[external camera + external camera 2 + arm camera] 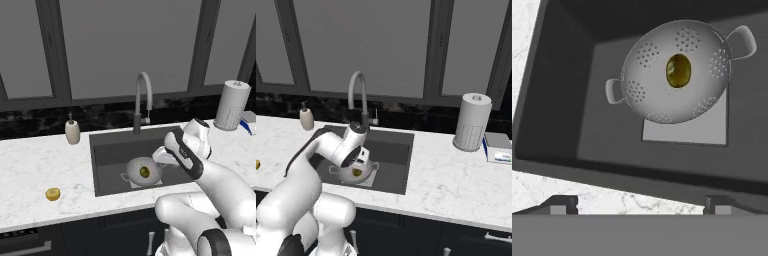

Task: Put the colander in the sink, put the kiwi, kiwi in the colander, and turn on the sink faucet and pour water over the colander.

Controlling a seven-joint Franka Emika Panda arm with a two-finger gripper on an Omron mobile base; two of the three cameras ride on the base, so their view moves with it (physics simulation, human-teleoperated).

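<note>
One kiwi, the olive one (145,172), already lies in the colander (142,171), which sits on the floor of the sink (107,155); the yellow kiwi (53,193) waits on the counter (35,165) well to the left, and the faucet (142,100) at the far edge runs no water. In the right base view the arm's hand hangs just over the colander (356,172), near the faucet (358,100). In the hand view the gripper (640,205) is spread wide and empty above the sink's near rim, the colander (662,75) and its kiwi (678,70) below. Left, by my judgement: the second kiwi, then the water.
</note>
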